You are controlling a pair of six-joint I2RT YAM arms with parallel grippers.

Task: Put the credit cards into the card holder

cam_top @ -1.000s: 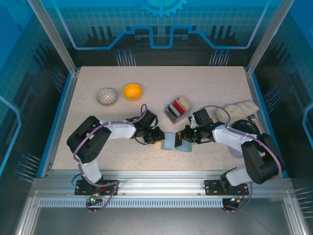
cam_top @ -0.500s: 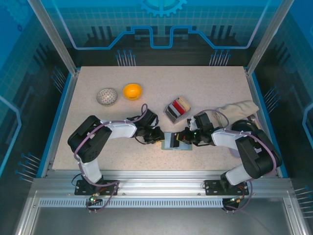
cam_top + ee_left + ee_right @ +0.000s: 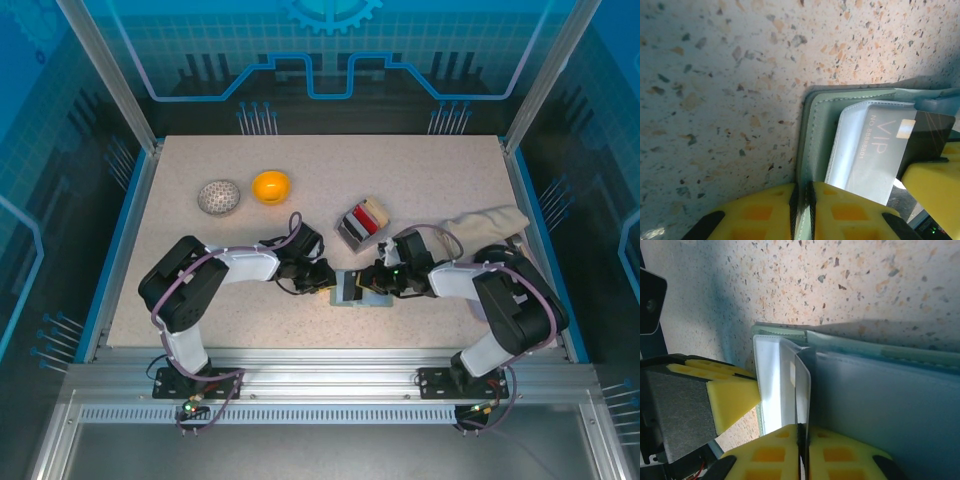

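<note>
The card holder (image 3: 374, 297) lies open on the table between both grippers. My left gripper (image 3: 802, 194) is shut on its grey-green left edge (image 3: 815, 130). A black credit card (image 3: 885, 147) marked VIP sits partly inside a clear pocket. My right gripper (image 3: 802, 434) is shut on that card's near edge (image 3: 803, 385), beside the blue-grey inner flap (image 3: 880, 400). From above, the left gripper (image 3: 326, 282) and right gripper (image 3: 377, 283) face each other across the holder. More credit cards, red, black and tan, are stacked (image 3: 361, 222) just behind.
An orange bowl (image 3: 271, 185) and a speckled grey bowl (image 3: 219, 196) stand at the back left. A beige cloth (image 3: 487, 224) lies at the right edge, close to the right arm.
My right gripper has shifted left toward the left gripper, carrying the black card further into the holder's pocket. The left gripper keeps its pinch on the holder's edge.
</note>
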